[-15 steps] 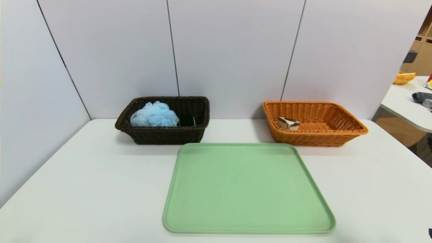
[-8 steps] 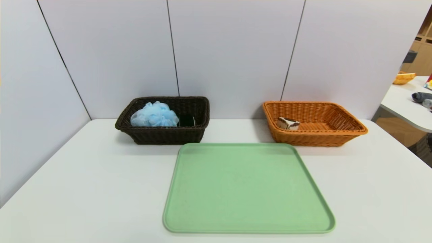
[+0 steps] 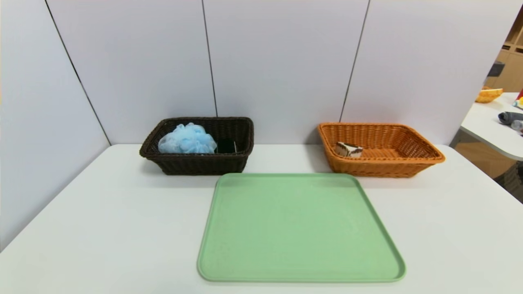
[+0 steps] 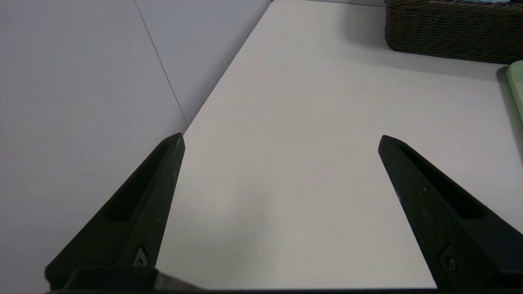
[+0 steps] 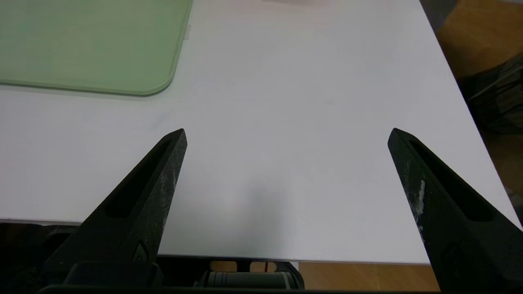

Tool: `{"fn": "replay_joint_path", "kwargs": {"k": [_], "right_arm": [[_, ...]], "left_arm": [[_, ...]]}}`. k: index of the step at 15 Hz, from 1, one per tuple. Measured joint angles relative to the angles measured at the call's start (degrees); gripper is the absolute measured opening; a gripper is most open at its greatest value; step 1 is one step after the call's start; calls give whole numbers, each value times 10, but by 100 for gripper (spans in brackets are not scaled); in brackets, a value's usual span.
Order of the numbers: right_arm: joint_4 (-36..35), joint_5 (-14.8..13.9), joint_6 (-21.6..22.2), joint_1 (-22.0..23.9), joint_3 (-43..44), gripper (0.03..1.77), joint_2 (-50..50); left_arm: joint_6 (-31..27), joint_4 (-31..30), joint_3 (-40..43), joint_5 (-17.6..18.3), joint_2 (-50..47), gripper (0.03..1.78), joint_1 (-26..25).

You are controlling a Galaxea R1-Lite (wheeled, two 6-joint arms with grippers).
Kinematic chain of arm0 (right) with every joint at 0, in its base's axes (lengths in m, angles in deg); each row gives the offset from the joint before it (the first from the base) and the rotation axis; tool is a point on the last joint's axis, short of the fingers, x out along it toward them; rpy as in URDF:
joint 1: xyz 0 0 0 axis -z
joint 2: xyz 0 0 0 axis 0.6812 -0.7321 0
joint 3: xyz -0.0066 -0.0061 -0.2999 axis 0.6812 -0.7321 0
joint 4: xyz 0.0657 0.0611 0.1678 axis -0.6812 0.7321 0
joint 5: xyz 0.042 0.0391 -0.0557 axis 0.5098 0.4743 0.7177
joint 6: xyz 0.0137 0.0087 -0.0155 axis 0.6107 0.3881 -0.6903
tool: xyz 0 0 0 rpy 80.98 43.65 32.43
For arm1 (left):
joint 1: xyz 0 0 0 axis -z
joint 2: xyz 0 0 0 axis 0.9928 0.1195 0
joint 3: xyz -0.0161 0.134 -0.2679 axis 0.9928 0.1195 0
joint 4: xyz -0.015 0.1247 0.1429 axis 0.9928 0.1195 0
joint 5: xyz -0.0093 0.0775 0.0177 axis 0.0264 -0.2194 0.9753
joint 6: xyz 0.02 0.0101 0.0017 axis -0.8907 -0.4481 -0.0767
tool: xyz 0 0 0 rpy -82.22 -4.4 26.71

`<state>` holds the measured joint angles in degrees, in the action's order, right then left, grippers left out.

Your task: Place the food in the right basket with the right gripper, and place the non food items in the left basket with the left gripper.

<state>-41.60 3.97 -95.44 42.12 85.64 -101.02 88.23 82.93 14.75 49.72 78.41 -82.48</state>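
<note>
Table (image 3: pixel 102 228): two baskets, one tray (image 3: pixel 300 228)

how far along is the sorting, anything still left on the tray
Sorting looks done. The cake slice lies in the orange basket; the blue pouf and the black block sit in the dark basket. The green tray holds nothing. Nothing is in hand: the left gripper and right gripper are open and empty over bare table. Nothing seems left.

Tray (image 3: pixel 300 228) before two baskets (image 3: pixel 198 161)
</note>
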Motion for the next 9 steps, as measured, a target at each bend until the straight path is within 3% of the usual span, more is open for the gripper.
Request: {"fn": "replay_joint_path", "kwargs": {"k": [3,9], "right_arm": [[-10,12,2,3,-2,170,34],[-18,26,-13,7,-16,170,113]], "left_arm": [[-1,-1,7,33,-28,169,-19],[-12,-23,42,61,-102,169,-15]]}}
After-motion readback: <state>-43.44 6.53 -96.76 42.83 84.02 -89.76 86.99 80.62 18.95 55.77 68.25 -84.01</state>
